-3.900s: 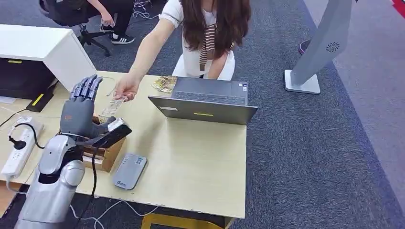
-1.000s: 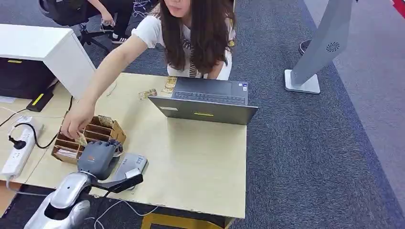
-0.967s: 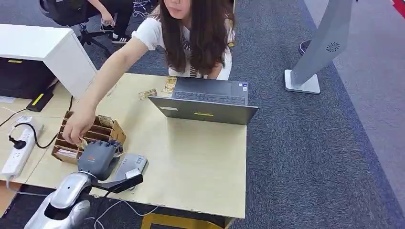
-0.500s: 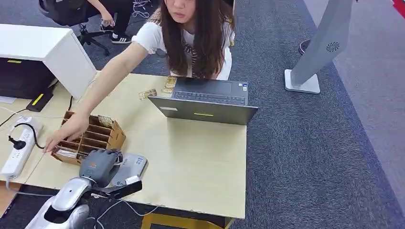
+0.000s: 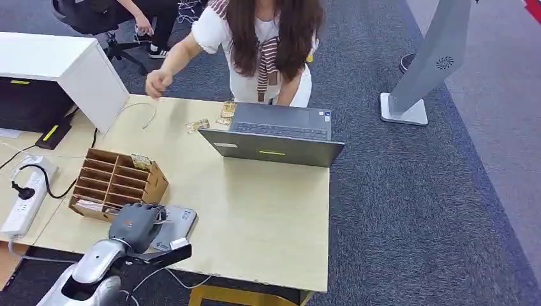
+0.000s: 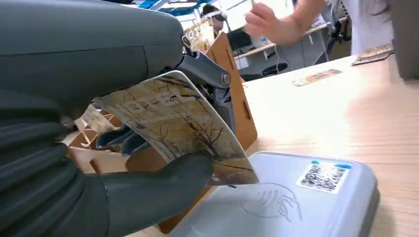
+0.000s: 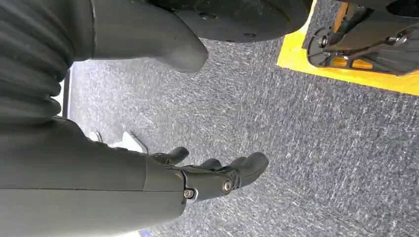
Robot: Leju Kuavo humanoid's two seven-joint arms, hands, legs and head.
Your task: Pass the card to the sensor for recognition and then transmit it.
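Wooden slotted organizer [image 5: 115, 182] just beside grey card reader [image 5: 173, 224], on beige desk [image 5: 255, 217]. Open laptop [image 5: 274, 137] at far edge; loose cards [image 5: 198, 125] near it. Person's hand [image 5: 155, 83] raised above far desk edge. Power strip [image 5: 22, 197] to left.

Left hand [image 5: 134, 224] pinches card [image 6: 180, 126] between thumb and fingers, over reader's contactless symbol [image 6: 269, 202]; card tilted, long axis sloping down toward reader, lower corner just above it; contact unclear.

Right hand [image 7: 217, 177] hangs over carpet, fingers loosely curled, holding nothing.

sensor [image 5: 173, 226] right of divided box [image 5: 117, 183], laptop [image 5: 275, 136] behind
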